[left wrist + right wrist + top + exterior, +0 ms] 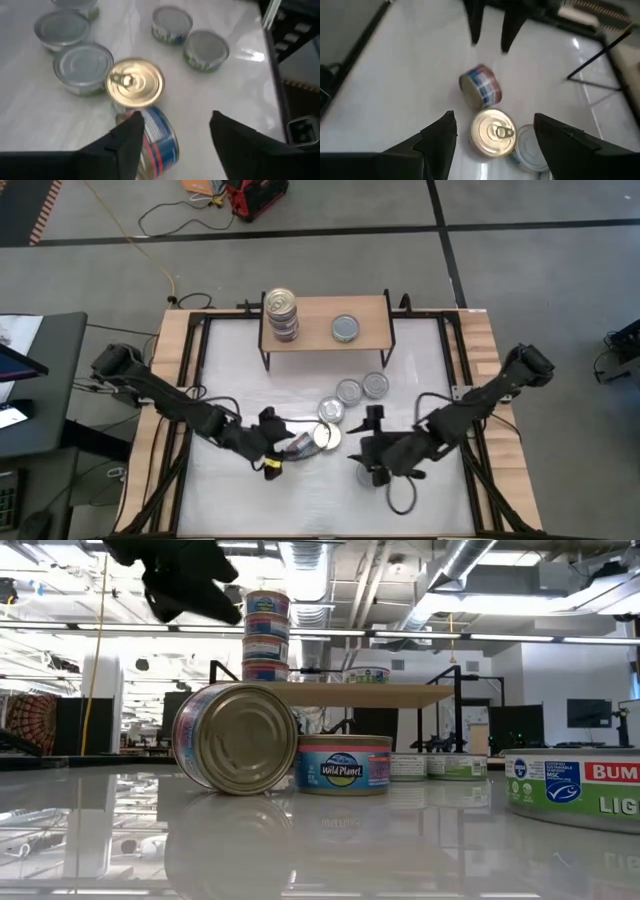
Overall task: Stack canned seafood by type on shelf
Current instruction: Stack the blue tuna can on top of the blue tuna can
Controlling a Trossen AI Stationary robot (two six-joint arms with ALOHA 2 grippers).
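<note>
The low light-wood shelf (325, 322) carries a stack of tins (281, 314) and one silver-lidded tin (345, 329). Several tins (350, 393) wait in front of it, one tipped red-and-blue tin (297, 444) among them. Both the left gripper (275, 442) and right gripper (368, 455) gape wide, empty.

Tin (575, 786) cut off at low view's right edge, label incomplete; tipped tin (156, 145) partly hidden behind left claw (175, 137) finger

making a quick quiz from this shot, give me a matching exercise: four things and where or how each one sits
Things:
1. stack of cans
2. single silver can
3. tipped can
4. gold-lidded can

Places or states:
A. upright on the table, beside the tipped one
B. lying on its side on the table
C. left end of the shelf
D. alone on the shelf, right of the stack

Pairs: 1-C, 2-D, 3-B, 4-A
</note>
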